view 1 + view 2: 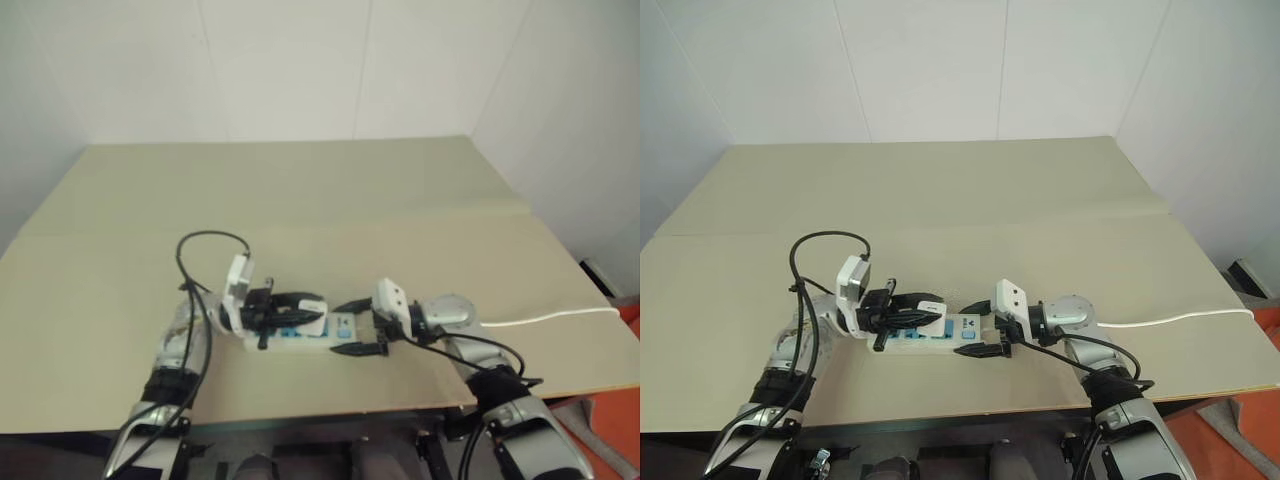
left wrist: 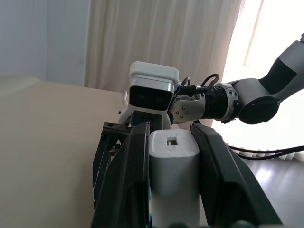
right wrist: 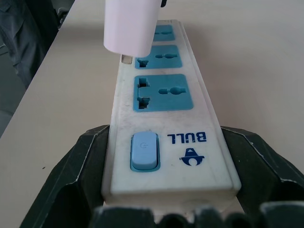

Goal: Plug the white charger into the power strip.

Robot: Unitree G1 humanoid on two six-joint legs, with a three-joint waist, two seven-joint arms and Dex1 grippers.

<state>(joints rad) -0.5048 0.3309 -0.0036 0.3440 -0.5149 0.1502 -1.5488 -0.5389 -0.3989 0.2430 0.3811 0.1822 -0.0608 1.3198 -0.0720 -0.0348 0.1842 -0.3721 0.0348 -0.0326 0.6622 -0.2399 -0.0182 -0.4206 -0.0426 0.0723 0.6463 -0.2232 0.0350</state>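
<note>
Charger held above the power strip, strip clamped at its switch end.

The long flat white plastic power strip (image 3: 164, 123) with blue outlet faces lies on the tan table (image 1: 1040, 200). The left gripper (image 2: 172, 180) pinches the small white rounded plastic charger (image 2: 173, 178) between its black fingers; the charger hangs just above the strip's second and third outlets from the switch. Only one of its prongs shows, so contact with an outlet cannot be judged. The right gripper (image 3: 166, 199) stands spread wide, one finger on each long side of the strip's switch end. The strip's far end is covered by the charger and left gripper.
</note>
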